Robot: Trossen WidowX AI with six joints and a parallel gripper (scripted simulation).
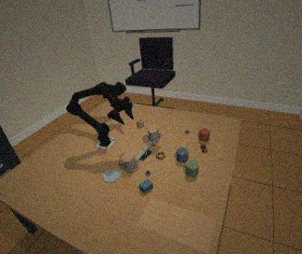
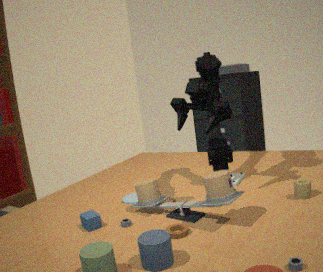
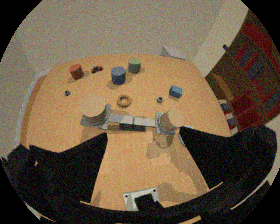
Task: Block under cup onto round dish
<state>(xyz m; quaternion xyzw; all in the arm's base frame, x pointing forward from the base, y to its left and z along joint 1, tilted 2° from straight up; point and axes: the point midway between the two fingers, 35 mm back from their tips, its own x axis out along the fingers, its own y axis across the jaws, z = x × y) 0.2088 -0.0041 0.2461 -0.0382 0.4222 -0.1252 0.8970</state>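
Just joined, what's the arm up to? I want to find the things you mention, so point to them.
The gripper [image 1: 127,121] [image 2: 195,130] [image 3: 144,133] is open and empty, held in the air above the table. Two tan cups stand on the ends of a small balance [image 1: 143,151] [image 2: 187,204] [image 3: 136,121]; neither is lifted, and no block shows from under them. The pale dish [image 1: 111,176] [image 2: 130,198] beside the balance has nothing visible on it. The job looks not yet done.

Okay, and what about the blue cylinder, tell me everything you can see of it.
The blue cylinder is a plain, muted blue piece with straight sides and a flat top, matt and seemingly solid. It stands upright on the table, next to the green cylinder but apart from it. Only the table touches it. I can't tell its material.
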